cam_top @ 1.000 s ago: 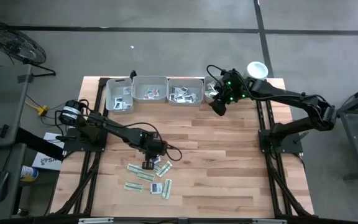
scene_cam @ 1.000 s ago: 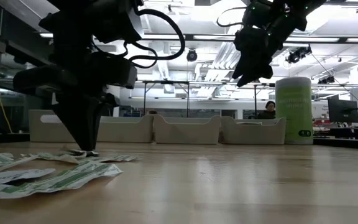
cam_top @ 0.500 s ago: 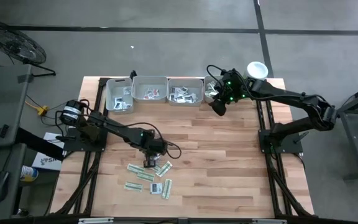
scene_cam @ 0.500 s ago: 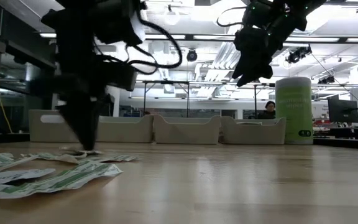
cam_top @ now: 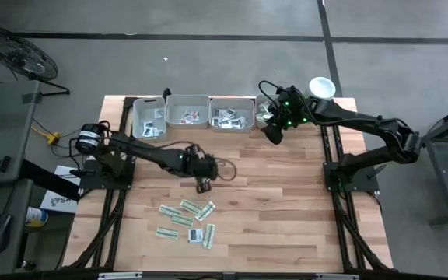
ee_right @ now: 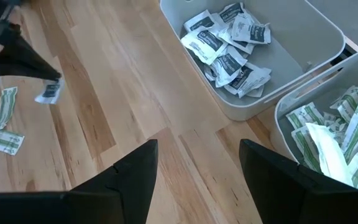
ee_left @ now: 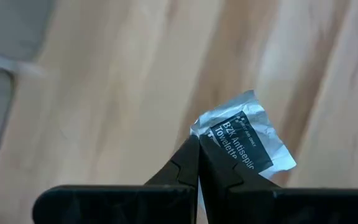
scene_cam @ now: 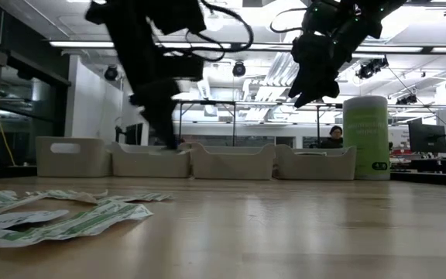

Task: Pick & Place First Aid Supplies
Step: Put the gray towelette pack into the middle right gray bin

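Above the wooden tabletop (cam_top: 271, 202), the left end effector (ee_left: 199, 148) pinches a white towelette sachet (ee_left: 247, 140) by its corner, seemingly for carrying to the trays (cam_top: 232, 114), while the right end effector (ee_right: 197, 165) hangs spread beside them.

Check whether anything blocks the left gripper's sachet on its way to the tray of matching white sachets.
Nothing visible does. The left gripper holds the sachet raised above bare table; only open wood lies between it and the tray. The right gripper hangs beside the trays, off that line.
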`<state>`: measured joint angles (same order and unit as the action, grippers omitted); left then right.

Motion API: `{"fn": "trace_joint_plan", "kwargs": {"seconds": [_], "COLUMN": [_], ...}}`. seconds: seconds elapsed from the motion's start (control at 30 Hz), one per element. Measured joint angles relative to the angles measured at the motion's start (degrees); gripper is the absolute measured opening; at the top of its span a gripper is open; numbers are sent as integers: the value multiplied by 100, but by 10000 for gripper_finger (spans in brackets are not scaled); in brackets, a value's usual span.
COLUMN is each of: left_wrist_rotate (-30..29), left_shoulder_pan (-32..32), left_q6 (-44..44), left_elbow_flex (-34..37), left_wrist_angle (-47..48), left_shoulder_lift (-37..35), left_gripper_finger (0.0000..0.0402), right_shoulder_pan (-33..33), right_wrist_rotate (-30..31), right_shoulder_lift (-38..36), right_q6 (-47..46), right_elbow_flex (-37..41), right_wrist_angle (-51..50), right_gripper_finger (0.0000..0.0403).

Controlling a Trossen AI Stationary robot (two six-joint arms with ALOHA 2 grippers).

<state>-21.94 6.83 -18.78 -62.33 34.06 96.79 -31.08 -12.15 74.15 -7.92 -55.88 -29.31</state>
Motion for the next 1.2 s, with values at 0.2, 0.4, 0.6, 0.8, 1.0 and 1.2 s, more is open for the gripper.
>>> {"fn": "trace_joint_plan", "kwargs": {"seconds": [0.2, 0.4, 0.6, 0.8, 1.0, 1.2], "left_wrist_rotate": [56, 327, 667, 926, 1118, 1156], "left_shoulder_pan": [-643, -1347, -2074, -2633, -2941, -3023], "left_q6": [32, 33, -230, -426, -823, -955], "left_elbow_flex": [-265, -510, -555, -555, -555, -555], "left_wrist_angle": [-655, -1566, -2364, -2691, -3022, -3172], "left_shoulder_lift": [-9, -12, -17, 158, 465, 719], "left_gripper_finger": [0, 0, 0, 0, 0, 0], "right_shoulder_pan": [0, -1, 1, 1, 40, 426], "right_wrist_rotate": [-2, -1, -2, -214, -491, -587], "right_shoulder_lift": [0, 0, 0, 0, 0, -5], "right_q6": [0, 58, 188, 429, 452, 309], "right_elbow_flex": [1, 1, 46, 46, 46, 529], "right_wrist_angle": [3, 5, 171, 298, 375, 1201], "right_gripper_finger": [220, 220, 220, 220, 220, 220]}}
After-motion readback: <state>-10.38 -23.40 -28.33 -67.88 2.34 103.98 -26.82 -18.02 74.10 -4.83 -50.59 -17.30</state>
